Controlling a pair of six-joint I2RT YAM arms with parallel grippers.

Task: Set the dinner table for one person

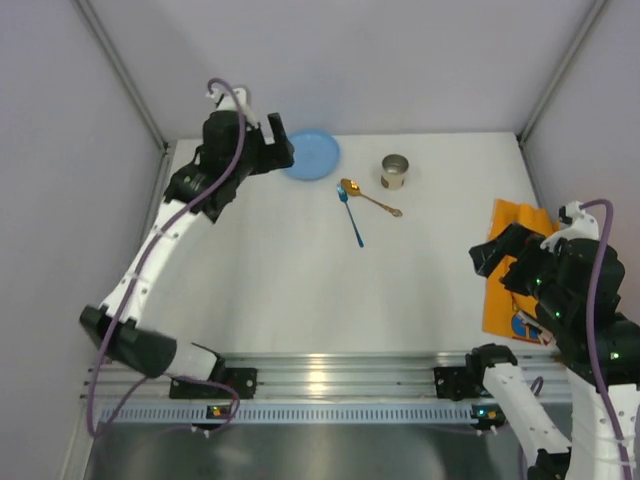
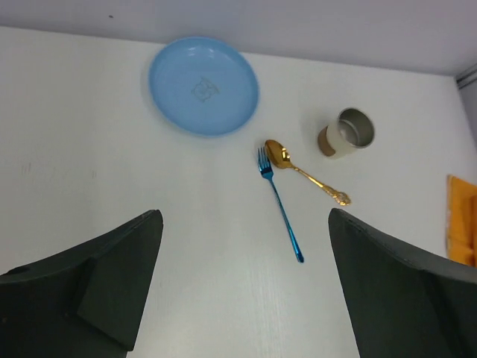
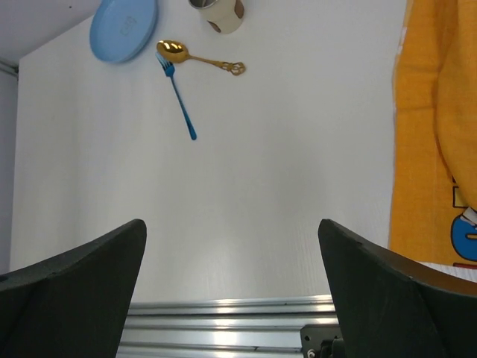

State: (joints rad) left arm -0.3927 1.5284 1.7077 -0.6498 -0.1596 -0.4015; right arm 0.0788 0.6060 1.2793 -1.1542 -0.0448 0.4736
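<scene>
The dinner table is a plain white top. At its far side lie a blue plate, a metal cup, a gold spoon and a blue fork; the spoon's bowl touches the fork's tines. My left gripper hovers open by the plate's left edge, holding nothing. The left wrist view shows the plate, the fork and the cup beyond the open gripper. My right gripper is open and empty near the front right, beside an orange placemat.
The placemat carries a cartoon print and lies along the table's right edge, partly under the right arm. A metal rail runs along the near edge between the arm bases. Grey walls enclose the left, back and right sides.
</scene>
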